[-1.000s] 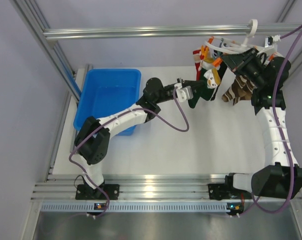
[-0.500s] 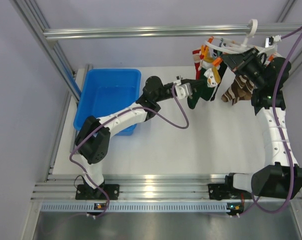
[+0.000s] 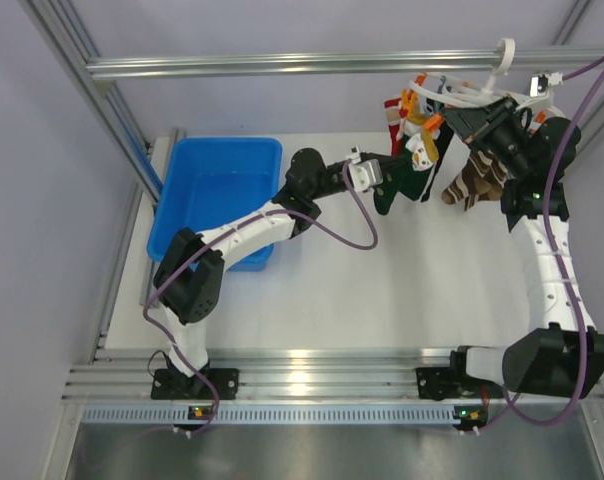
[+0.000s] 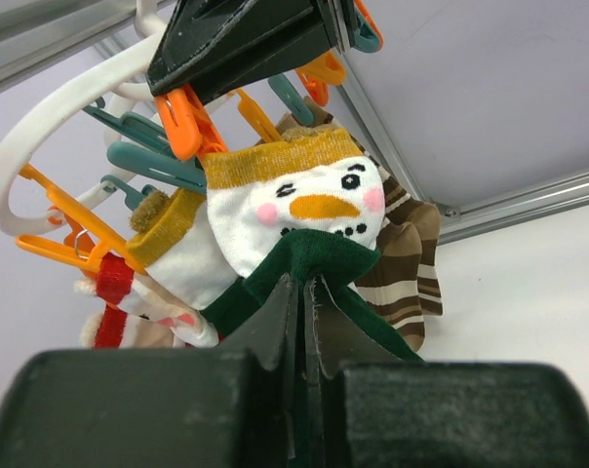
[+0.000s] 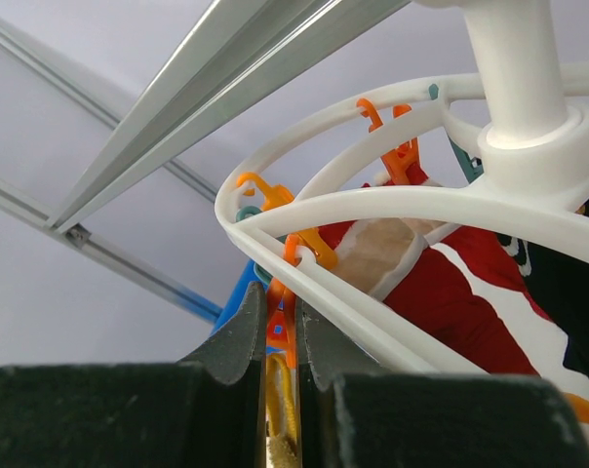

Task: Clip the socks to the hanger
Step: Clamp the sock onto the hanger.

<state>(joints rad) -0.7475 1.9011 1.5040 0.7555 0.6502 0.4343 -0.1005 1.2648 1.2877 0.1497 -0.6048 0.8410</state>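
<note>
Right now your left gripper (image 4: 302,327) is pinched tight on the dark green part of a festive snowman sock (image 4: 319,258). It holds the sock up just beneath the white plastic round drying hanger (image 4: 41,146), which hooks over the metal frame bar (image 3: 312,64) at the far right. The sock has a white snowman face and a mustard cuff (image 4: 304,200), and a brown-and-cream striped sock (image 4: 407,278) hangs behind. Your right gripper (image 5: 278,310) is narrowed on an orange clip peg (image 5: 280,327) under the ring's rim, near a red sock (image 5: 441,292). A blue plastic bin (image 3: 217,185) sits at the table's far left.
</note>
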